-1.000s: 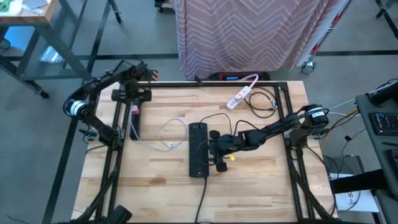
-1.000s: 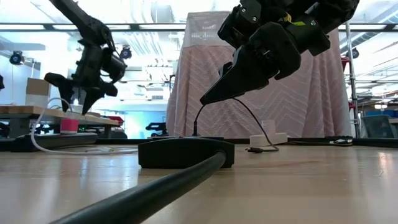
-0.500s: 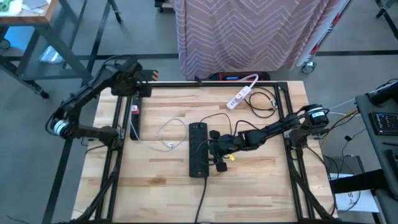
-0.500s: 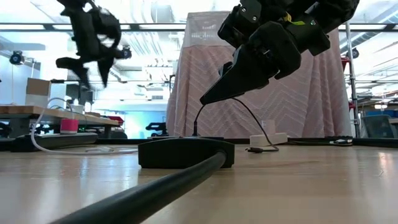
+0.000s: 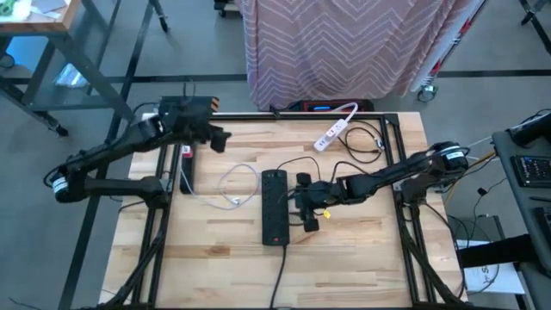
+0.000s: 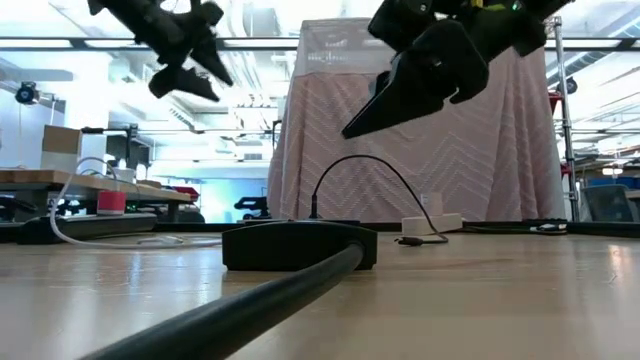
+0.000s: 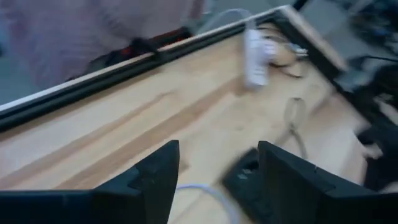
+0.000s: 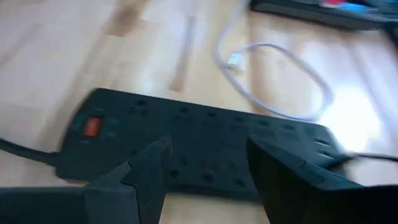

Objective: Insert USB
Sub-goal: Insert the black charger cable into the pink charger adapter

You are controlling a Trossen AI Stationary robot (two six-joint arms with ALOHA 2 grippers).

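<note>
A black power strip [image 5: 274,207] lies flat mid-table; its orange switch [image 8: 92,126] shows in the right wrist view. A black cable [image 6: 360,165] sticks into its far end and arcs away. A white USB cable [image 5: 232,185] lies looped left of the strip, with its plug [image 8: 235,60] on the wood. My right gripper [image 5: 306,207] hovers open just right of the strip, above it [image 8: 208,177]. My left gripper [image 5: 211,133] hangs open high over the far-left part of the table [image 7: 214,180], holding nothing.
A white power strip [image 5: 331,133] lies near the far edge with dark cables [image 5: 370,142] coiled to its right. A small red-topped item [image 5: 185,153] sits by the left frame rail. Black frame rails [image 5: 284,114] border the table. Bare wood [image 5: 344,258] fills the near part.
My left arm has swung from the table's far-left corner rightward over the table and risen, its gripper now pointing toward the middle. My right gripper has lifted a little above the black power strip. The cables and strips have stayed put.
</note>
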